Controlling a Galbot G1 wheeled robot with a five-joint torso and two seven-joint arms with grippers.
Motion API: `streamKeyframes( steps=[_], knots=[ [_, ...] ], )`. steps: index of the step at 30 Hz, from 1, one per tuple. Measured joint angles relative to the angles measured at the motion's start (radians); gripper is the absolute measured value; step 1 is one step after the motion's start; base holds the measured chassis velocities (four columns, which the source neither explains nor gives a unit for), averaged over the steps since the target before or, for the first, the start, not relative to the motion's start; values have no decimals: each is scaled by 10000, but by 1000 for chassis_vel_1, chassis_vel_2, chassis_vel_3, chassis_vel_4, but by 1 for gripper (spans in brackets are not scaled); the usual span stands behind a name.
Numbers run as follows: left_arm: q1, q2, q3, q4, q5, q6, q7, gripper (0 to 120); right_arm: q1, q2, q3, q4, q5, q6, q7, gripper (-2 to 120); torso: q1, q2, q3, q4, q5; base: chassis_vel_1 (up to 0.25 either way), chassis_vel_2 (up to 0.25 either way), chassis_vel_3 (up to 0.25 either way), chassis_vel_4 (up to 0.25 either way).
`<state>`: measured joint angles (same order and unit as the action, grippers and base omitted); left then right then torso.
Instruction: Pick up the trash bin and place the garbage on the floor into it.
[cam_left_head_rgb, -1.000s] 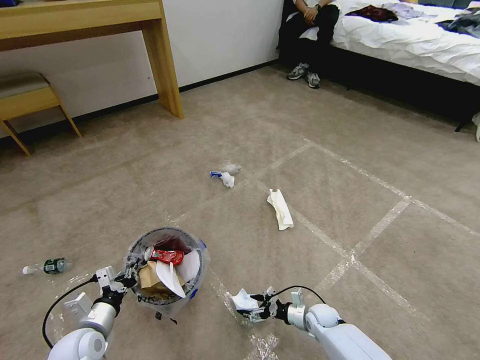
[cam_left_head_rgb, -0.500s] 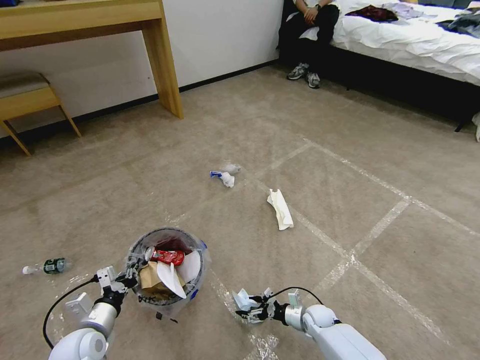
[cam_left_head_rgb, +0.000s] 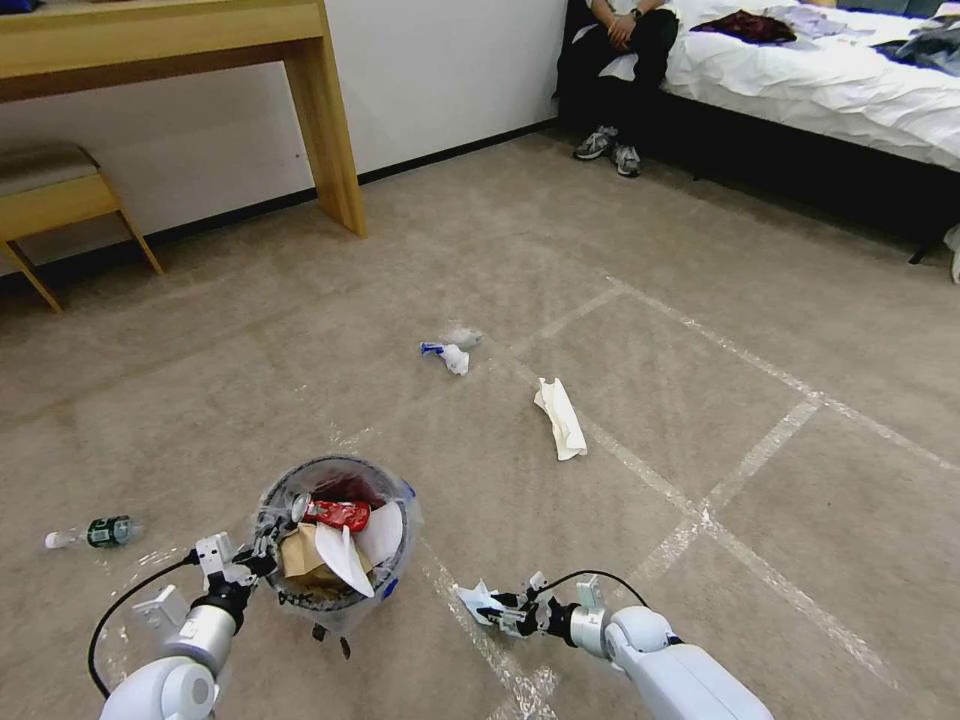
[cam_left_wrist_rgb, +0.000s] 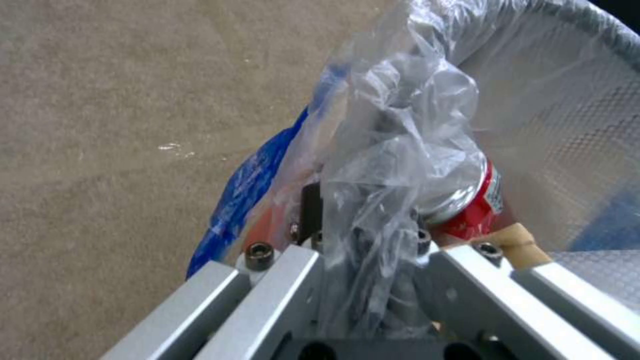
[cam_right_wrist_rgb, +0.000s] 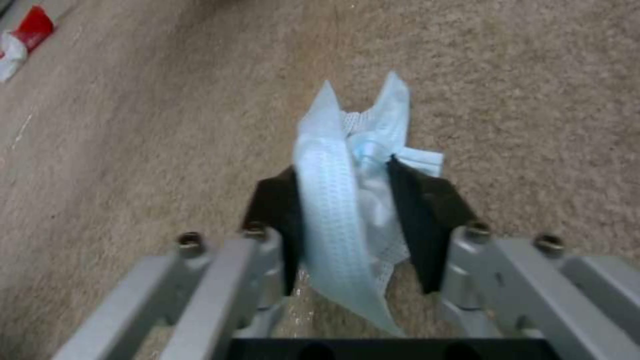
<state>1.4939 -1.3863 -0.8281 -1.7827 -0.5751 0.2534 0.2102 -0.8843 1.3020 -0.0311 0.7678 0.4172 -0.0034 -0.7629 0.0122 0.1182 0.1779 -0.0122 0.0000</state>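
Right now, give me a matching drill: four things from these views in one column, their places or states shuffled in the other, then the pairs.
Things:
1. bin
2. mask
3. bottle
4. can

Places or states:
A. lying on the carpet, off to the robot's left of the bin
B. pinched in the right gripper
C. rim gripped by the left gripper
D. inside the bin, on top of the pile

Pairs: 1-C, 2-B, 3-A, 4-D
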Motion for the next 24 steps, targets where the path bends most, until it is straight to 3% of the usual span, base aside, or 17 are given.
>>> streamKeyframes(
  steps=[5,9,20,24],
  knots=[
    [-7,33,-5,-8,-6,0,-8,1,3,22,18,-11,1,19,24,10,0,0,0,0,0,0,0,0,0],
    [-13,39,35,-17,-4,-1,-14,1,-1,24,39,-5,8,23,41,1,0,0,0,0,0,0,0,0,0],
    [-67,41,353,-102,102,24,-76,1,-267,-160,280,546,147,45,44,0,0,1,0,0,0,0,0,0,0],
    [-133,123,649,-103,195,45,-150,1,-593,-486,507,1393,415,-130,154,0,0,0,0,0,1,0,0,0,0]
  ],
)
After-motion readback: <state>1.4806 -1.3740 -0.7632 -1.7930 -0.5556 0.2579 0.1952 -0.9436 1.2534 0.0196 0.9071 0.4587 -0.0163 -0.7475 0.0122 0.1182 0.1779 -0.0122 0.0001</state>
